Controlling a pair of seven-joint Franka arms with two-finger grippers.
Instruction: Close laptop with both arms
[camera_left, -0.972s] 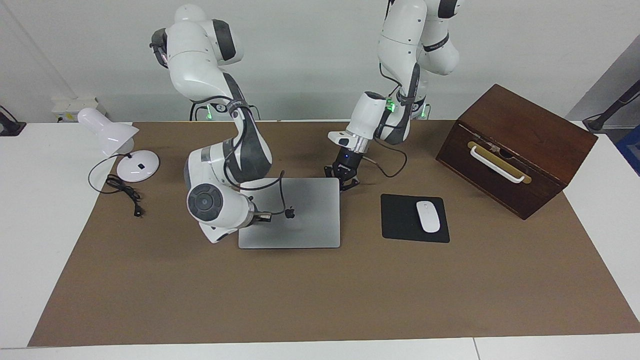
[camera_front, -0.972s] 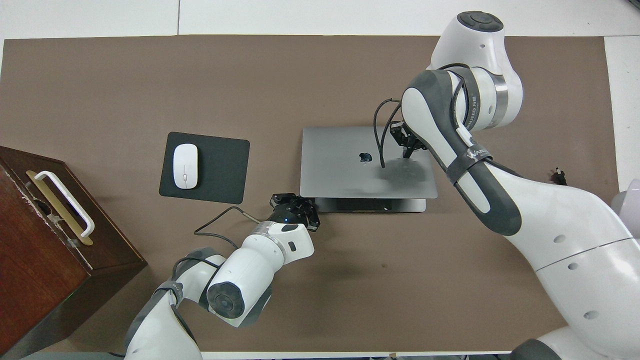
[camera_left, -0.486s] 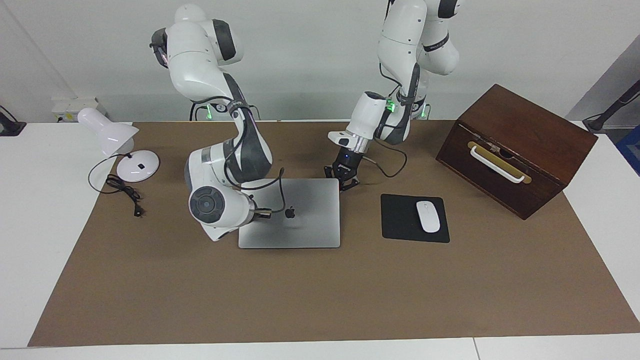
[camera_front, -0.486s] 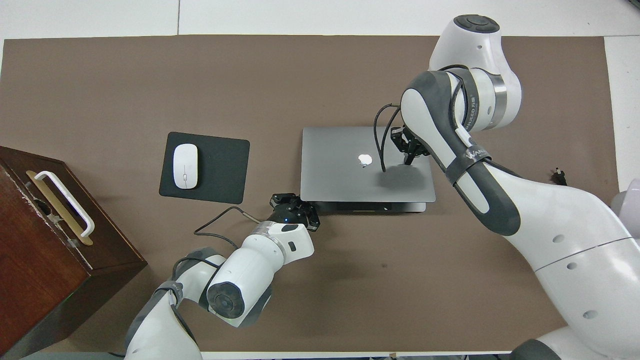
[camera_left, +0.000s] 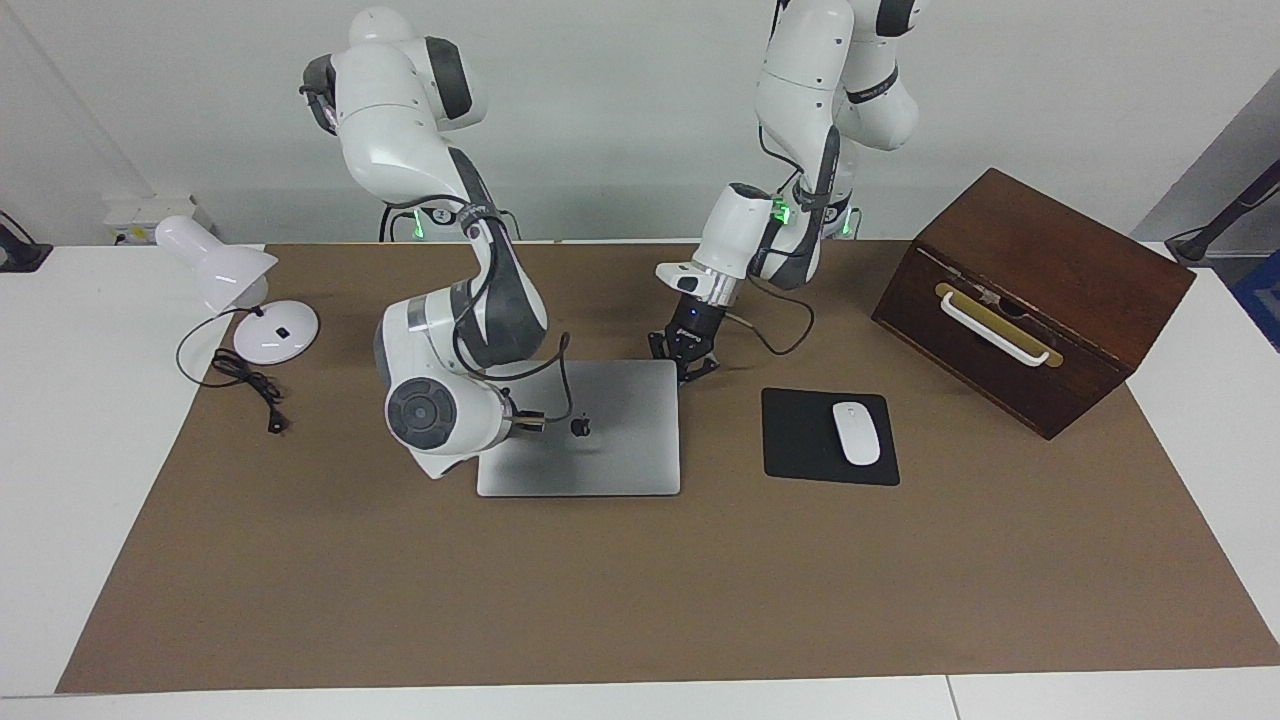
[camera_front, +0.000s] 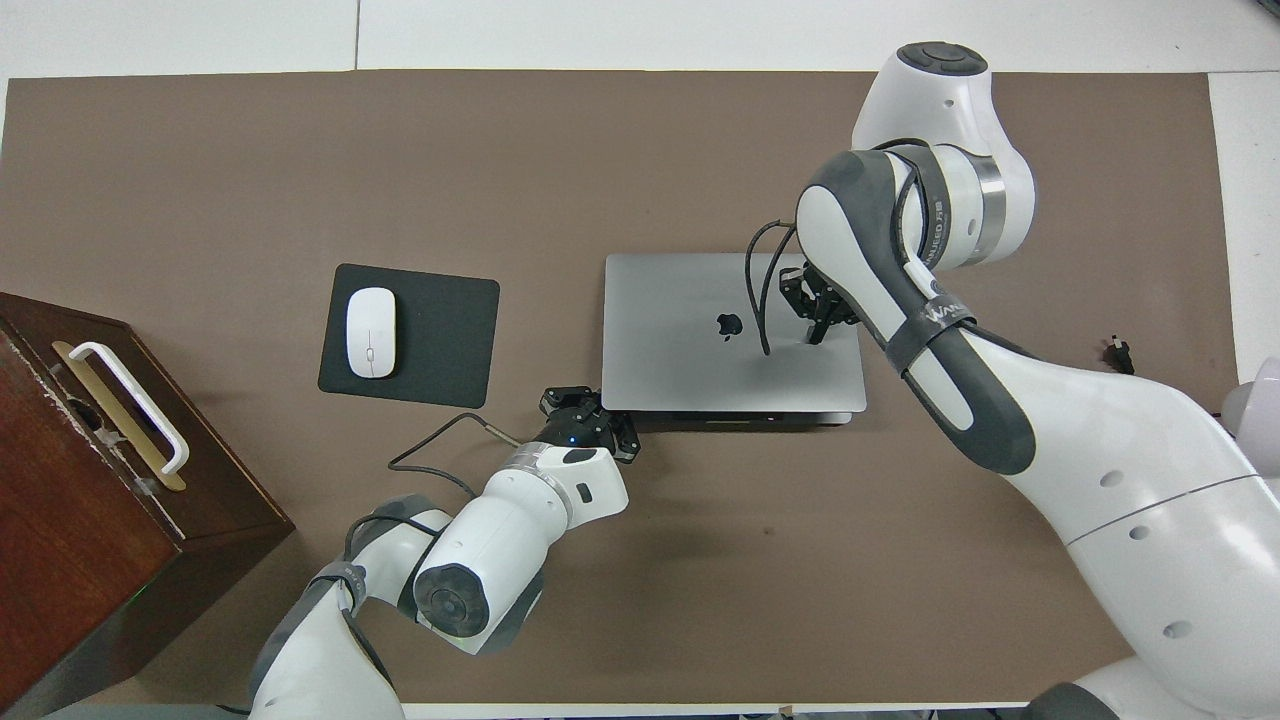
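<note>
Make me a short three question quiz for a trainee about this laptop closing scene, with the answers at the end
1. True or false: the white mouse lies on the black mouse pad.
2. Which gripper is on the laptop lid, beside the logo? A) left gripper B) right gripper C) neither
3. Fill in: the wooden box with the white handle stands toward the ____ arm's end of the table.

Key
1. True.
2. B. The right gripper, shut, presses down on the lid, which is nearly flat with a thin strip of the base showing at the edge nearer the robots. The left gripper, also shut, sits at the laptop's corner nearest the mouse pad.
3. Left.
</note>
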